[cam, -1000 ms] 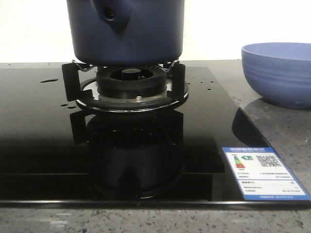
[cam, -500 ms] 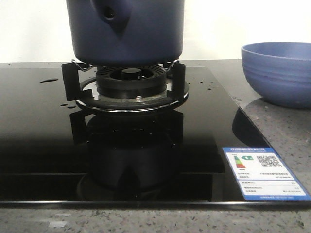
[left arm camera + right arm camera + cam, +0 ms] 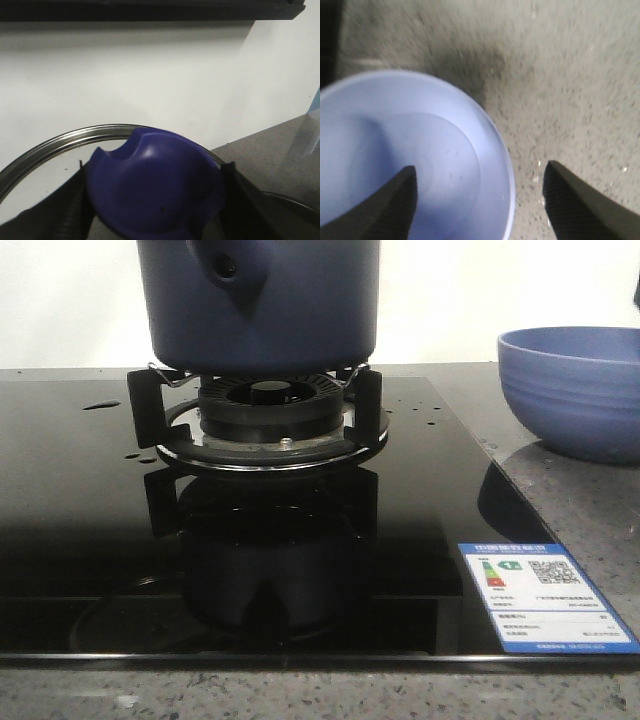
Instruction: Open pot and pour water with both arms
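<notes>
The pot (image 3: pixel 258 302) is seen at the upper centre of the front frame, seated on the burner grate (image 3: pixel 255 415) of a glossy black hob (image 3: pixel 90 530). Its stubby handle socket (image 3: pixel 232 268) faces the camera. A few drops of water (image 3: pixel 102 405) lie on the glass at the left of that frame.

In the left wrist frame a dark blue knob (image 3: pixel 155 187) fills the lower centre, with a steel-rimmed lid (image 3: pixel 45 145) behind it. The left gripper (image 3: pixel 152 200) has its jaws set on either side of the knob, apparently clasped on it. In the right wrist frame the right gripper (image 3: pixel 480 200) has its jaws spread wide, one over the rim of a pale bowl (image 3: pixel 420 150) and one over the speckled worktop (image 3: pixel 570 75); nothing is held.

The pot is judged rigid and fairly heavy, more so if filled, and its matte wall offers little purchase. The socket or the rim is judged the best hold. The lid is probably glass, so it should be lifted straight by the knob and set down gently. Wet glass nearby may be slippery.
</notes>
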Controlling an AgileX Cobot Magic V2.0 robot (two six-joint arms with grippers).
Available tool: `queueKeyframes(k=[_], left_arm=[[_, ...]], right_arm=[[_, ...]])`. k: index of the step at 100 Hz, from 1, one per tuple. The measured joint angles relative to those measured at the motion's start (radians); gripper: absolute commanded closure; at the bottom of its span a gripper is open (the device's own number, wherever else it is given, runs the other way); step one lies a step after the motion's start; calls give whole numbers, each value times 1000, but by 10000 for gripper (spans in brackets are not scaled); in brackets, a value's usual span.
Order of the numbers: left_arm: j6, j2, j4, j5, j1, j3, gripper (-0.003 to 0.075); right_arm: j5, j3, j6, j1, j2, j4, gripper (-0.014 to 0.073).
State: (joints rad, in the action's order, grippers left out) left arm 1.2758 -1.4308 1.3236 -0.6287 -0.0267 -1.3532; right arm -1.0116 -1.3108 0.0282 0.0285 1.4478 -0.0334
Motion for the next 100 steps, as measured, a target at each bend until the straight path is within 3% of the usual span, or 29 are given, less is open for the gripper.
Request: queueKeyframes(k=[12,19,38,49,79,100], left_arm=[[0,0,0,-16,14,0,384],[0,0,0,-21,16,0,384],[0,0,-2,-33,16,0,384],[0,0,-2,-33,16,0,384],[0,0,-3,-23,16,0,384],[0,0,-3,20,16,0,384]], right_arm=[[-24,-1,-2,27,50,2,125],[-33,-1,-2,44,74,2,186],[-44,-1,8,67,113,-29,520],[-44,-1,20,67,121,-50,662],[-49,-17,53,67,121,-82,667],[-88,-119,75,67,101,-114,667]])
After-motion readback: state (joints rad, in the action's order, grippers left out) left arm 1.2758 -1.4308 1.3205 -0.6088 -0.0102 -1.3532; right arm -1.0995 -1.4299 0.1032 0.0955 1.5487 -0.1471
